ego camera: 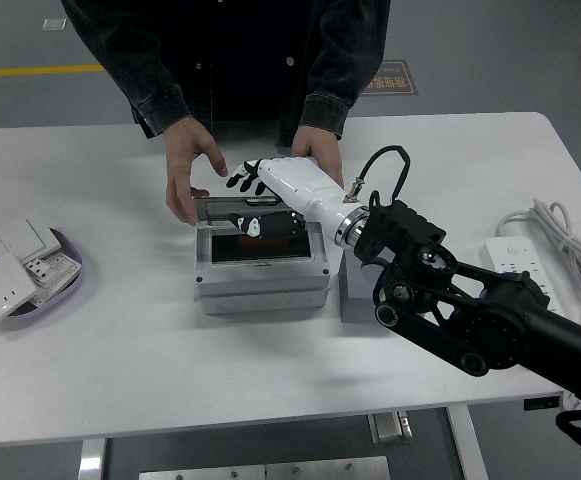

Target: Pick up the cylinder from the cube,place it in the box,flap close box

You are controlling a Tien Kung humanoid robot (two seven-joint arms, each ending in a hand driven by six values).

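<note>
A grey box (pixel 260 283) stands at the table's middle. Its clear lid (pixel 232 211) is tilted forward, half way down. A red cylinder (pixel 262 243) lies inside the box. My right hand (pixel 255 195) lies on the lid with fingers spread and the thumb under the lid's edge; it holds nothing. The grey cube (pixel 355 296) stands to the right of the box, mostly hidden by my right arm. A person's two hands (pixel 188 165) rest at the box's back corners, one each side. My left arm does not show.
A purple plate (pixel 70 278) with white wall switches sits at the left edge. A white power strip (pixel 520 262) with its coiled cable (pixel 562 232) lies at the right. The table's near edge runs along the bottom.
</note>
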